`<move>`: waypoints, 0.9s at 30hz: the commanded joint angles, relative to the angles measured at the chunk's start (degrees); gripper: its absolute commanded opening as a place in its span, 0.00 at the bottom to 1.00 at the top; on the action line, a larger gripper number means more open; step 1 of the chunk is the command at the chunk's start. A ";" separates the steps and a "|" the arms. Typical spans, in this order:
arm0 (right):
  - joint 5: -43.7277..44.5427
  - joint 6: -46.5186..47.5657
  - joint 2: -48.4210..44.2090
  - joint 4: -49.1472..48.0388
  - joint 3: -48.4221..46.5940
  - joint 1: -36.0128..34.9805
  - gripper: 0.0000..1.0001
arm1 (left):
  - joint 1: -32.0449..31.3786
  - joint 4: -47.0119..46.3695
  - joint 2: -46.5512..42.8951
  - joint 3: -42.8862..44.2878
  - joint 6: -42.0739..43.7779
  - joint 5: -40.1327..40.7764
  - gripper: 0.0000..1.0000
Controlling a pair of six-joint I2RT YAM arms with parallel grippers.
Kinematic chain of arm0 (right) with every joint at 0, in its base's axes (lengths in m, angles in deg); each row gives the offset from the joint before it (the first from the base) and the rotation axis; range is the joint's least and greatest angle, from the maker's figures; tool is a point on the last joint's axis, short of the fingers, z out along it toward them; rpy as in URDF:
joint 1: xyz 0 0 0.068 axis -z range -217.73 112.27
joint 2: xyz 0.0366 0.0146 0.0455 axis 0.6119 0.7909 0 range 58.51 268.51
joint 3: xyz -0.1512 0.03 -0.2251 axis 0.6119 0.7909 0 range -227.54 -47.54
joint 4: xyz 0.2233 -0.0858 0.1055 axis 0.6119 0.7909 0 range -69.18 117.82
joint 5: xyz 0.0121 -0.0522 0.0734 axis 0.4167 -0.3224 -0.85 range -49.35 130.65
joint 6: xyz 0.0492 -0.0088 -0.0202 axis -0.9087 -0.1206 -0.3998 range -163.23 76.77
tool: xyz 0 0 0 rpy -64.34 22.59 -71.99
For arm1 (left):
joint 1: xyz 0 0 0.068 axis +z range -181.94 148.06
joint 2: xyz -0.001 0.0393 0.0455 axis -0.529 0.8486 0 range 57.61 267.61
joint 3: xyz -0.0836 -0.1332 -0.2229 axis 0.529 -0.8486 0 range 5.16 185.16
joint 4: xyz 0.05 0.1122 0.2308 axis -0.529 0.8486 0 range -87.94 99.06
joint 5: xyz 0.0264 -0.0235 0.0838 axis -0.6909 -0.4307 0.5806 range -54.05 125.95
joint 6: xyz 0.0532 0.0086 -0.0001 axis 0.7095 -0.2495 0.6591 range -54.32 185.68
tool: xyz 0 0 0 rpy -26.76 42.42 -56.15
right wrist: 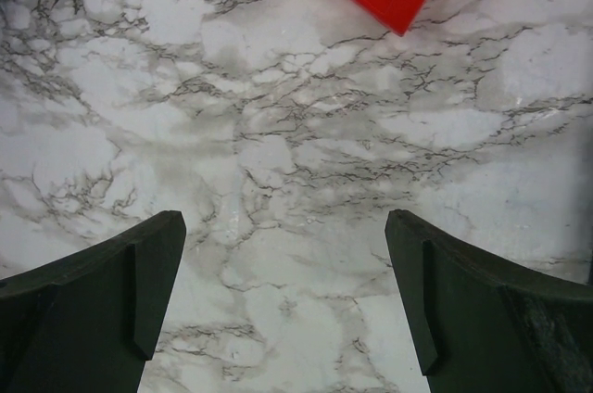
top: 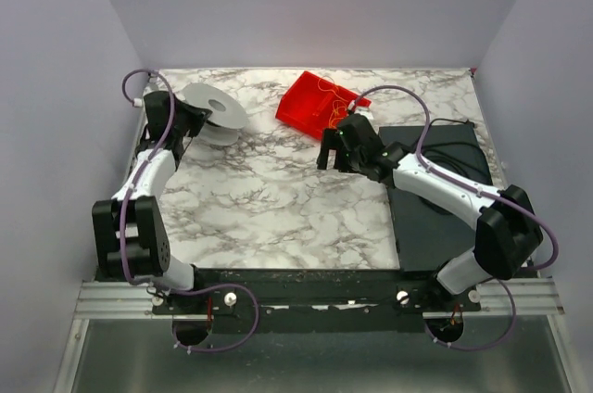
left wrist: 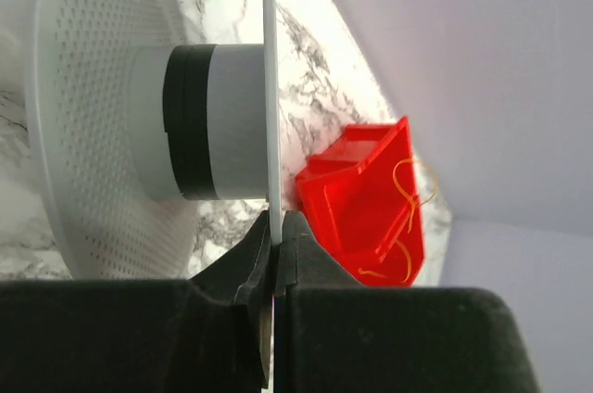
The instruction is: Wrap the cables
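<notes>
Well, at that moment my left gripper (left wrist: pixel 276 235) was pinched tight on the thin rim of the white spool (left wrist: pixel 102 133), its two dark fingers pressed together with the rim's edge caught between them. From the left wrist camera the spool stood on edge, showing two disks dotted with small holes and a hub with a black band around it. From overhead it sat at the far left of the marble table (top: pixel 269 208).

The cables (left wrist: pixel 408 189), very thin yellow-orange wires, lay in loose loops inside the red tray (top: pixel 313 104). That tray rested at the far middle of the table, apart from the spool and to its right. I could not make out where the wires ended.

My right gripper (right wrist: pixel 283 291) was spread wide with nothing between its fingers, only bare marble below. It hovered near the tray's closest corner without touching it. A black mat (top: pixel 435 217) covered the table's right side under that arm.
</notes>
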 commanded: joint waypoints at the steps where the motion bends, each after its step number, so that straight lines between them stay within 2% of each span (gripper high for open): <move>1: 6.63 1.53 -1.36 3.65 -3.71 -0.04 1.00 | -7.61 27.83 -7.78 10.14 21.38 12.55 0.00; 3: 6.72 1.41 -1.00 3.77 -4.37 0.38 1.00 | -12.95 36.84 -7.77 15.40 25.99 18.09 0.00; 8: 6.54 0.56 -0.13 3.66 -6.08 1.04 1.00 | -22.64 47.07 -8.65 19.37 30.04 26.51 0.00; 19: 3.71 0.57 2.22 3.13 -7.82 3.96 1.00 | -40.44 54.91 -6.11 19.41 25.11 43.62 0.00; 27: 2.78 0.19 3.39 3.00 -8.20 4.11 1.00 | -45.49 56.85 -3.08 19.05 19.41 44.33 0.00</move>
